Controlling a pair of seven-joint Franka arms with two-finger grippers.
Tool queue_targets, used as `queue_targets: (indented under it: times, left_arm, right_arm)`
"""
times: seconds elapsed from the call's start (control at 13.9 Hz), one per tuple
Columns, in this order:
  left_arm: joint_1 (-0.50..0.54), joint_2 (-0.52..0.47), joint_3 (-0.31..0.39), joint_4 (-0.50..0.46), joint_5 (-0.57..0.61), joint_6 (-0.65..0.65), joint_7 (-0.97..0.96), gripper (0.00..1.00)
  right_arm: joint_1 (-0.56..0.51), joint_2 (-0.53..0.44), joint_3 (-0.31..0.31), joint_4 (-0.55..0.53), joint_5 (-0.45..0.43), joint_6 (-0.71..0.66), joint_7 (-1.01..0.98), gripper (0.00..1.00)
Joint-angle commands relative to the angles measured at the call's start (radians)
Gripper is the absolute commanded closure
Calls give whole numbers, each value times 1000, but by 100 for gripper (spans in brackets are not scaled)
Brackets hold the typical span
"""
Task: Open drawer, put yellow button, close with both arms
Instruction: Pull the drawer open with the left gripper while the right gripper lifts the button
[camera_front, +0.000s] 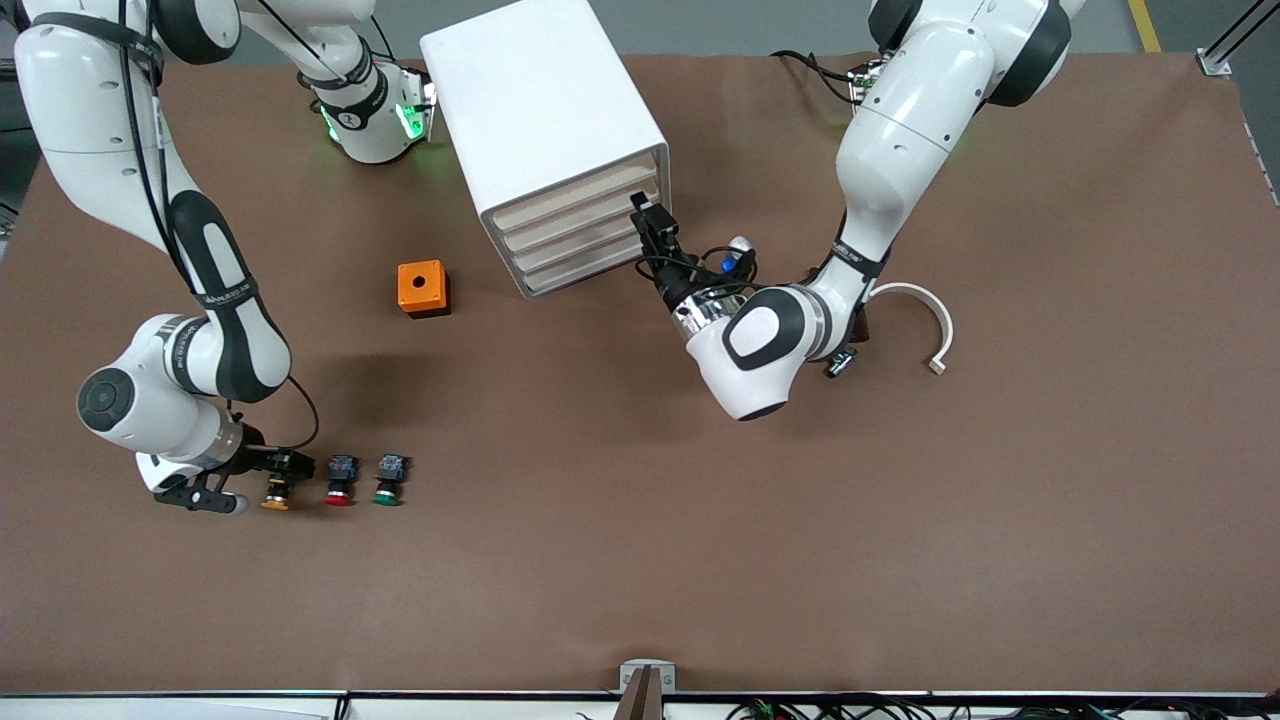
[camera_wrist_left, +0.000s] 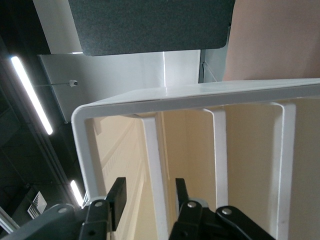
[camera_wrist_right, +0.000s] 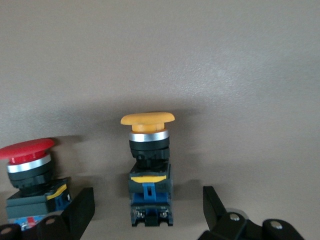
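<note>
Three push buttons lie in a row near the front edge of the brown surface (camera_front: 640, 560), toward the right arm's end; the yellow button (camera_front: 276, 496) is the end one of that row, with the red button (camera_front: 340, 487) beside it and the green button (camera_front: 388, 485) next along; the right pincer (camera_front: 272, 466) is down at the yellow button, its fingers (camera_wrist_right: 80, 212) standing wide on either side of the blue-grey rear block, not yet pressing it; the button rests on the surface, unlifted

Farther from the camera stands the white cabinet (camera_front: 540, 110) with its four off-white drawer fronts all flush, so every drawer (camera_front: 590, 262) looks shut; the left pincer (camera_front: 652, 222) is at the cabinet's front, at the end toward the left arm, its fingers (camera_wrist_left: 116, 199) partly drawn in and straddling a white edge between fronts; whether they already grip it I cannot tell

An orange box (camera_front: 422, 288) sits on the surface near the cabinet, and a white curved piece (camera_front: 941, 311) lies toward the left arm's end

Judged from this, the task is barely begun: both arms are set at their targets, yet opening, placing the button inside and closing all remain to be done
</note>
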Motion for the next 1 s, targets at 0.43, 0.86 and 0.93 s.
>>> queue_targets:
  times: [0.43,0.86,0.93]
  left_arm:
    - [-94,8,7,17,-13,8,-62,54]
    - [-147,17,7,17,-10,10,-59,84]
    - [-151,22,8,17,-7,10,-59,89]
  right_arm:
    - [10,0,3,44,13,-57,4,100]
    - [15,-227,8,36,16,-384,154,100]
    - [22,-267,9,36,16,-431,195,100]
